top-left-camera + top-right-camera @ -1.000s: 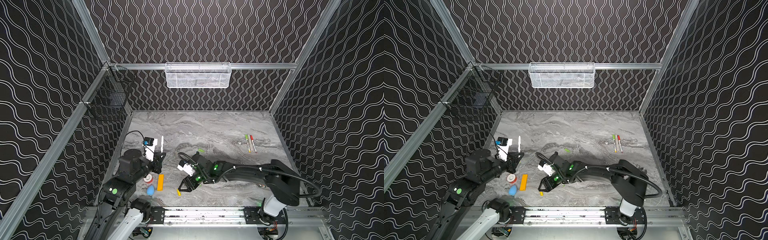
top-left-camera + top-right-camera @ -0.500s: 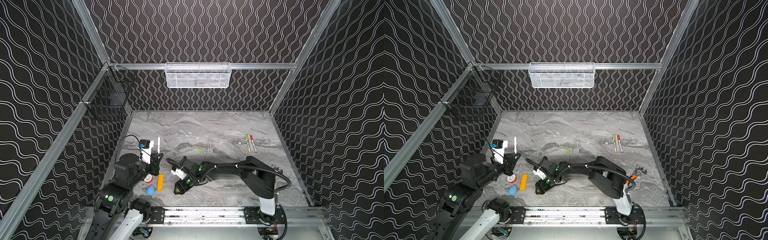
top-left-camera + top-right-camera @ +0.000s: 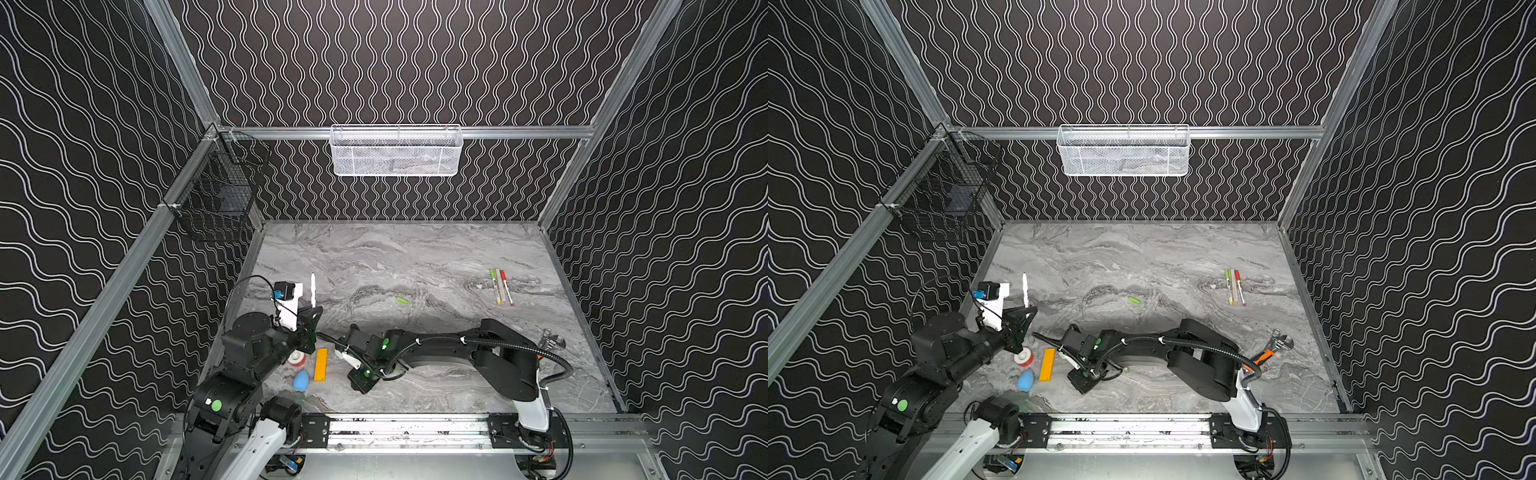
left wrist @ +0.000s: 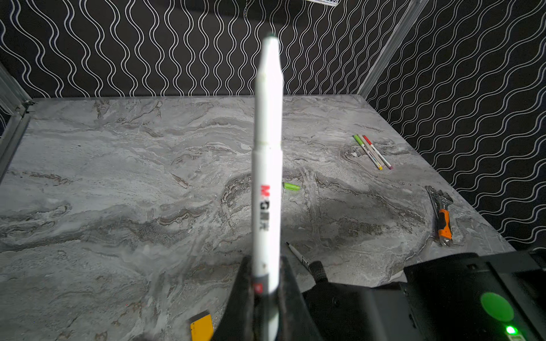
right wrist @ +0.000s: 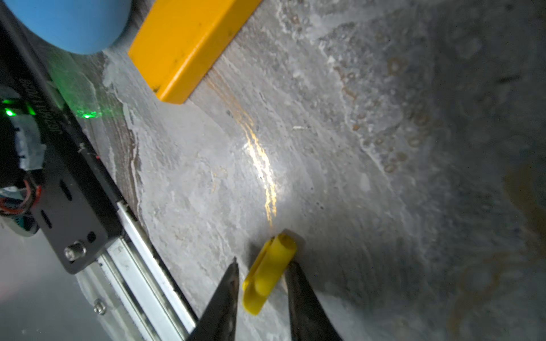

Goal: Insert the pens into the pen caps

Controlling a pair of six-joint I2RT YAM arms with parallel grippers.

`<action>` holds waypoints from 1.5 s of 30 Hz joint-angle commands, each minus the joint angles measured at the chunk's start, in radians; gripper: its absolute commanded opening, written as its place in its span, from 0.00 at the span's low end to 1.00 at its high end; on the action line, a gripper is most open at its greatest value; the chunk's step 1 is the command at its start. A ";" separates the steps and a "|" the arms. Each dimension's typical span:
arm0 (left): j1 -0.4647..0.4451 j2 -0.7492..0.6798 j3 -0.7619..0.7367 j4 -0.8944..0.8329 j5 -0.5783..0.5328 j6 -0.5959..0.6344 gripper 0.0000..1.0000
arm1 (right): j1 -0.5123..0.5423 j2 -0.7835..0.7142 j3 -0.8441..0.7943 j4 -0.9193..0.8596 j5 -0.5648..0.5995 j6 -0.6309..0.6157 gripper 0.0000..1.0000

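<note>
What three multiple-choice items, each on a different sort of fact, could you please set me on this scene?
1. The left end effector is: A) open and empty B) shut on a white-barrelled marker pen C) out of sight.
2. The short plastic pen cap between the right end effector's jaws is: A) red B) blue C) yellow.
3. The loose bright green plastic pen cap lies: A) alone on the grey marble table B) in the left end effector C) pushed onto the marker pen.
Answers: 1 B, the left wrist view shows its jaws clamped on the barrel; 2 C, the right wrist view shows it yellow; 3 A, both top views show it lying apart.
</note>
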 commanded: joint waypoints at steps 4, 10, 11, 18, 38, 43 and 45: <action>0.001 -0.017 -0.001 0.015 -0.032 0.007 0.00 | 0.014 0.032 0.014 -0.158 0.100 -0.007 0.18; 0.001 -0.023 -0.001 0.016 -0.038 0.005 0.00 | 0.004 -0.009 0.000 -0.164 0.142 -0.017 0.11; 0.002 -0.023 -0.001 0.015 -0.039 0.005 0.00 | -0.004 -0.024 -0.007 -0.153 0.143 -0.022 0.11; 0.001 -0.023 -0.001 0.015 -0.043 0.007 0.00 | -0.106 -0.191 -0.088 -0.116 0.127 -0.062 0.10; 0.003 0.005 -0.002 0.024 -0.051 0.010 0.00 | -0.584 -0.233 -0.229 -0.096 0.213 -0.456 0.32; 0.015 0.019 -0.001 0.033 -0.036 0.015 0.00 | -0.621 -0.211 -0.209 -0.111 0.118 -0.462 0.49; 0.020 0.021 -0.001 0.035 -0.029 0.016 0.00 | -0.627 -0.198 -0.203 -0.123 0.109 -0.459 0.49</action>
